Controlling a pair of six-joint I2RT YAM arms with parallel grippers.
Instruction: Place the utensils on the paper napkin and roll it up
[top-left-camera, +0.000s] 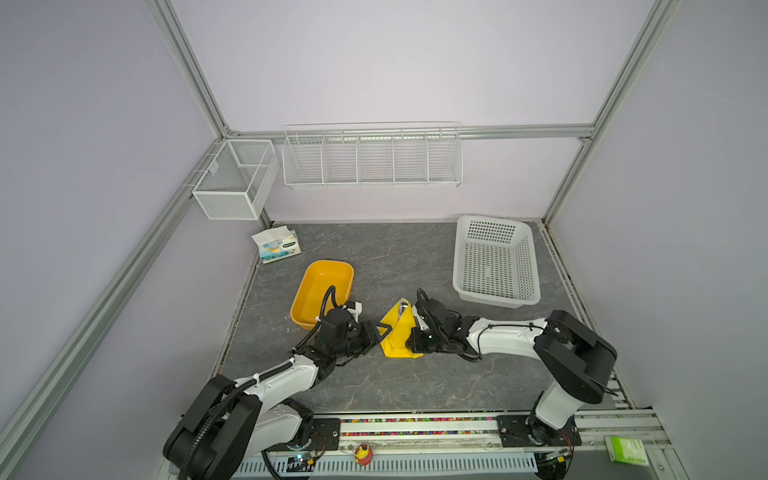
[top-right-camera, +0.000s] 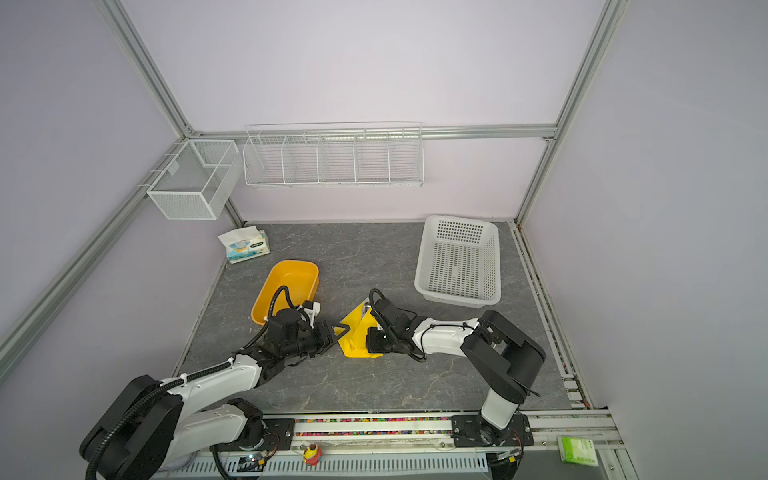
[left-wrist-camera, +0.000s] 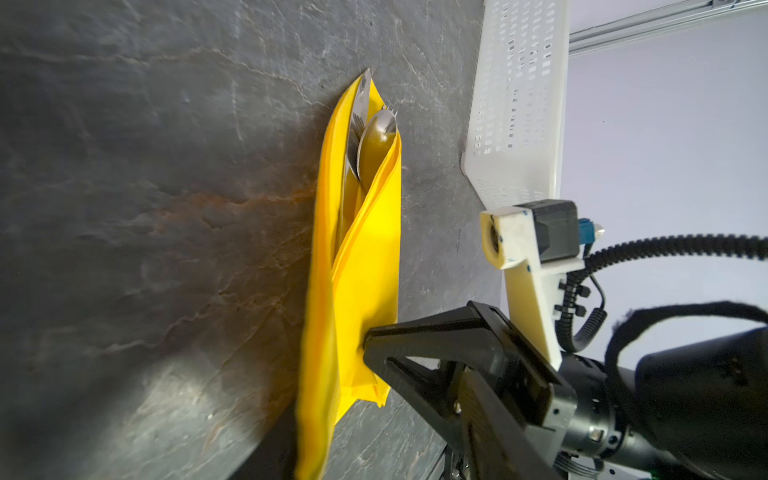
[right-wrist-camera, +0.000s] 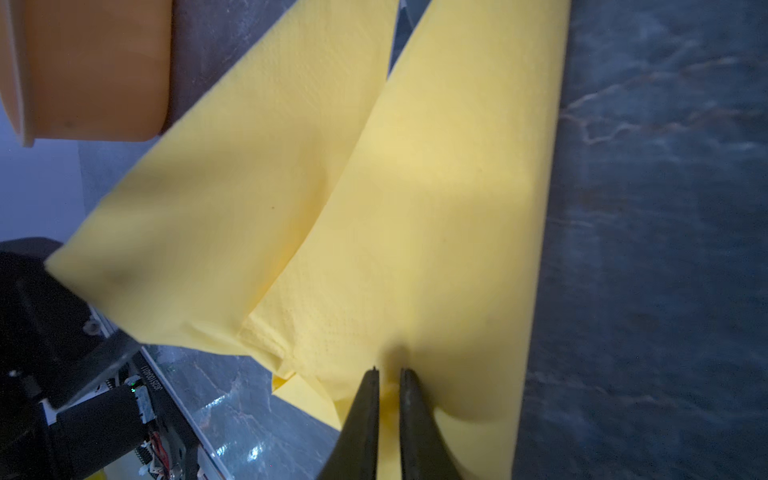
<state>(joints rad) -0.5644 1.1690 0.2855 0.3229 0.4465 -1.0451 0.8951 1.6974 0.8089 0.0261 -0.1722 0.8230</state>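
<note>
Two claws flank the folded paper napkin (top-left-camera: 398, 332) mid-table (top-left-camera: 415, 382) in both top views. The left claw (top-left-camera: 383, 331) meets its raised flap; I cannot tell its grip.

Left wrist view: utensils (left-wrist-camera: 374, 141) poke from the napkin's open end.

Right wrist view: the right claw (right-wrist-camera: 391, 380) is clenched on the napkin's edge.

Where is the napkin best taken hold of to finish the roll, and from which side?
Probably the loose flap of the napkin, at its near corner, from the left. It stands raised there; the right gripper pinches the other side, and the utensils poke out at the far end.
</note>
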